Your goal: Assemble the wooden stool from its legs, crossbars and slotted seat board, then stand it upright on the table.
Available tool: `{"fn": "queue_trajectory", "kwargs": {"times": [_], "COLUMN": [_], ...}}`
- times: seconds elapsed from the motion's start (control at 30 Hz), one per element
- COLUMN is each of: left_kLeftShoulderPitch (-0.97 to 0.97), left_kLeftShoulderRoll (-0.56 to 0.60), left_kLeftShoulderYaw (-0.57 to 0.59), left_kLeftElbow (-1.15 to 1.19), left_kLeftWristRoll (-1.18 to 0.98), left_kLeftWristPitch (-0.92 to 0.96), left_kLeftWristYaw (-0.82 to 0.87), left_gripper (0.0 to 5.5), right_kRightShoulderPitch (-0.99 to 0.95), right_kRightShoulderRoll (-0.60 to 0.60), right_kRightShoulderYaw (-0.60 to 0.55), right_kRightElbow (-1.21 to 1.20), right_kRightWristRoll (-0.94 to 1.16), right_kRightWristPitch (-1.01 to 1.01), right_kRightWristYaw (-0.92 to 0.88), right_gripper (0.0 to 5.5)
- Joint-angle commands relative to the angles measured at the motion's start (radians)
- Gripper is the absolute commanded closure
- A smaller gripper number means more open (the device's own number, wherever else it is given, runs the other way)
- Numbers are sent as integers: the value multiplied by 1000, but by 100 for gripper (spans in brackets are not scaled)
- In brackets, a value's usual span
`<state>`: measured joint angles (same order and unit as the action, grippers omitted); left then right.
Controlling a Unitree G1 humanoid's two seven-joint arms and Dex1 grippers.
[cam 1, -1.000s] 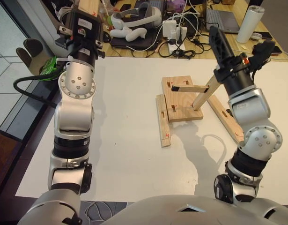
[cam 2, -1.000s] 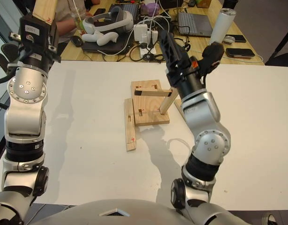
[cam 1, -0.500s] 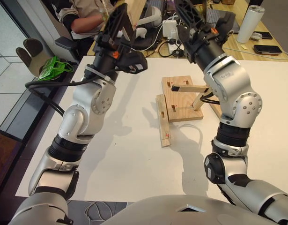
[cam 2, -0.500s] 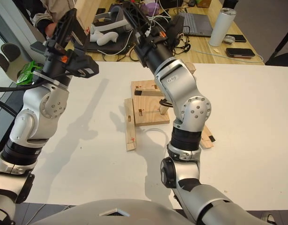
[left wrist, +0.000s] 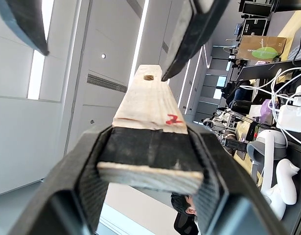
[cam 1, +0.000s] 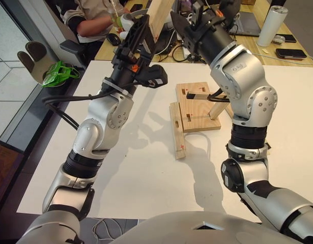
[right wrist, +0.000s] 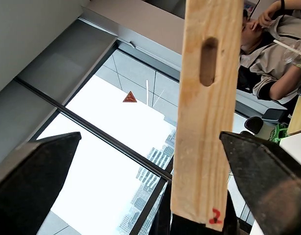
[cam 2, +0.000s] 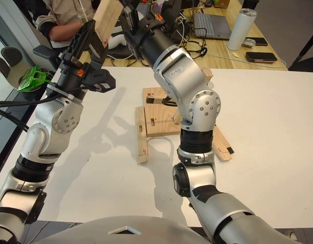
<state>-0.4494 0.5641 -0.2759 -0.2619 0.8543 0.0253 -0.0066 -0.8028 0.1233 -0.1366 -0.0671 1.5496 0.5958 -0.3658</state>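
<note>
My left gripper [cam 1: 144,31] is shut on a wooden leg [cam 1: 159,12] marked with a red 2, held high over the table's back left. The leg [left wrist: 150,110] sits clamped in black jaws. My right gripper [cam 1: 209,12] is raised close beside it and open; its fingers [right wrist: 37,181] stand wide on either side of the leg [right wrist: 209,107] without touching it. On the table lies the slotted seat board [cam 1: 196,118], with a leg [cam 1: 218,105] plugged into it and a crossbar [cam 1: 206,95] plugged into that leg. Another leg [cam 1: 177,131] lies along its left side, and one more piece [cam 2: 220,143] on its right.
The shadow of my arm's cable falls in front of the board. Behind the table is a desk with a headset, cables, a laptop and a white tumbler [cam 1: 272,23]. A person sits at the back left, near a green bag [cam 1: 57,73].
My left arm swung the held leg rightward and tilted it. My right gripper left the leg standing on the board and rose back-left, up beside the held leg.
</note>
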Motion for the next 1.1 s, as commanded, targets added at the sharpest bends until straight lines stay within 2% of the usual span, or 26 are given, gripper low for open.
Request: {"fn": "queue_trajectory", "kwargs": {"times": [0.03, 0.37, 0.73, 1.0, 1.03, 1.1], "left_kLeftShoulderPitch": [5, 21, 49, 50, 51, 53], "left_kLeftShoulderRoll": [-11, -44, -58, -63, -64, -66], "left_kLeftShoulderYaw": [13, -2, 12, 19, 21, 22], "left_kLeftElbow": [-10, -43, -45, -39, -39, -39], "left_kLeftWristRoll": [18, 49, 81, 87, 87, 88], "left_kLeftWristPitch": [-17, -57, -66, -67, -67, -68], "left_kLeftWristYaw": [-14, -36, -53, -56, -57, -58], "left_gripper": [344, 344, 344, 344, 344, 344], "right_kRightShoulderPitch": [-24, -87, -103, -88, -87, -76], "right_kRightShoulderRoll": [31, 53, 64, 63, 63, 69], "right_kRightShoulderYaw": [5, -7, -12, 5, 8, 8], "right_kRightElbow": [32, 176, 159, 138, 135, 132], "right_kRightWristRoll": [-54, -139, -144, -174, -178, -187], "right_kRightWristPitch": [-15, -20, -10, -4, -2, -7], "right_kRightWristYaw": [-11, 86, 91, 89, 92, 85], "right_gripper": [11, 11, 11, 179, 179, 218]}}
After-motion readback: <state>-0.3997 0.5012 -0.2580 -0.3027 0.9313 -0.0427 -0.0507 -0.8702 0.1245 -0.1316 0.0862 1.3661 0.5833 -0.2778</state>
